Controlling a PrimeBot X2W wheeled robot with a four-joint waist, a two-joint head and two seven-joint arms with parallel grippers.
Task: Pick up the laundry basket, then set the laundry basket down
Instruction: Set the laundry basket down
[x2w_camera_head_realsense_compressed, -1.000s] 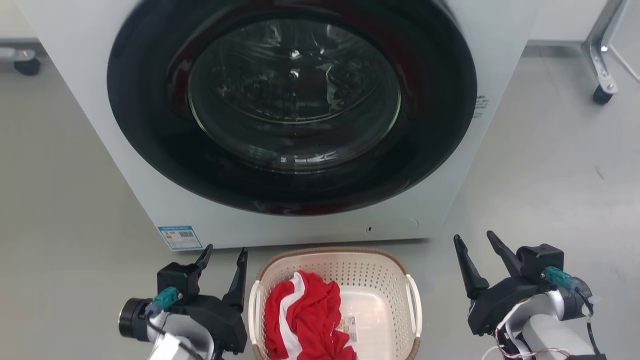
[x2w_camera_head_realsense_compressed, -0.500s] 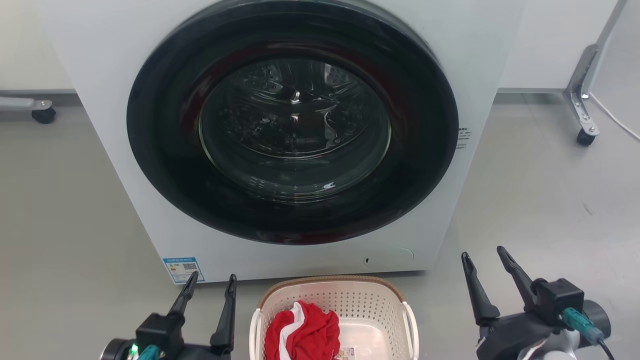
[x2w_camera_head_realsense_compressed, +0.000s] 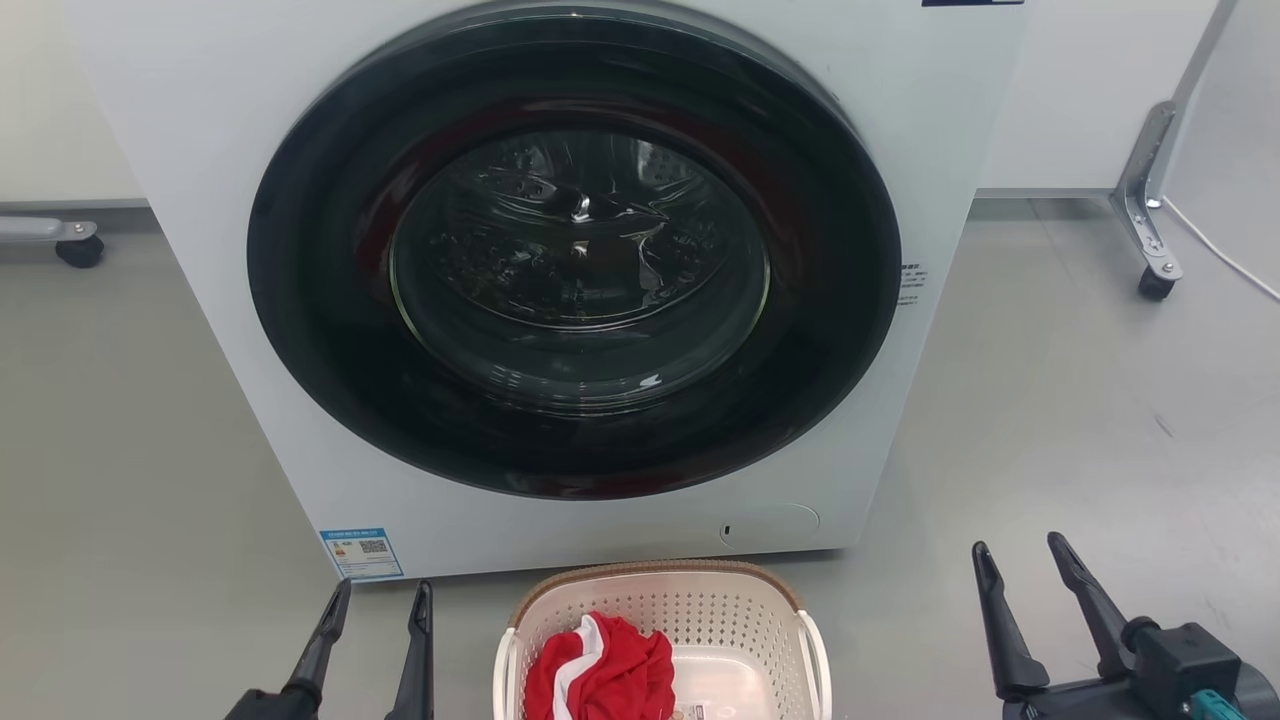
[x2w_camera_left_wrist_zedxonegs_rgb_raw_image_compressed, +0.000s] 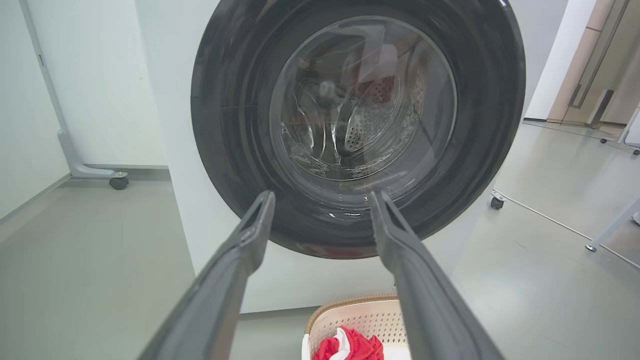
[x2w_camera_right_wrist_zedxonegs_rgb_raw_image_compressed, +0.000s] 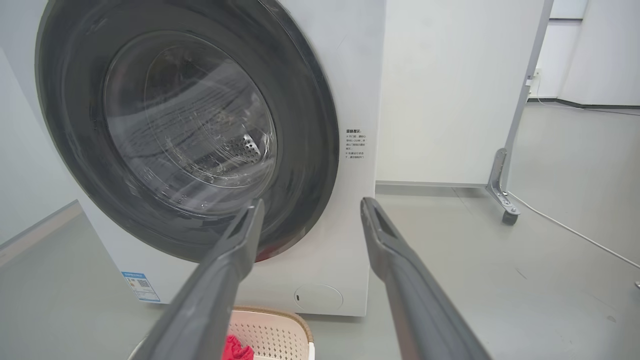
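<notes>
Washing machine (x2w_camera_head_realsense_compressed: 560, 280) stands just behind the laundry basket (x2w_camera_head_realsense_compressed: 700, 612); left gripper (x2w_camera_head_realsense_compressed: 383, 587) and right gripper (x2w_camera_head_realsense_compressed: 1017, 543) flank the basket, jaws apart, empty.

The laundry basket (x2w_camera_head_realsense_compressed: 735, 615), cream-white perforated plastic with a brown woven-look rim and white side handles, stands upright on the floor (x2w_camera_head_realsense_compressed: 120, 450) near the washing machine (x2w_camera_head_realsense_compressed: 575, 250), holding crumpled red-and-white cloth (x2w_camera_head_realsense_compressed: 600, 680).

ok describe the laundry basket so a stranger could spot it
Find the white washing machine with the big dark round door. On the grey floor just before its base stands the laundry basket. It is cream, perforated, brown-rimmed, holding red and white cloth.
</notes>
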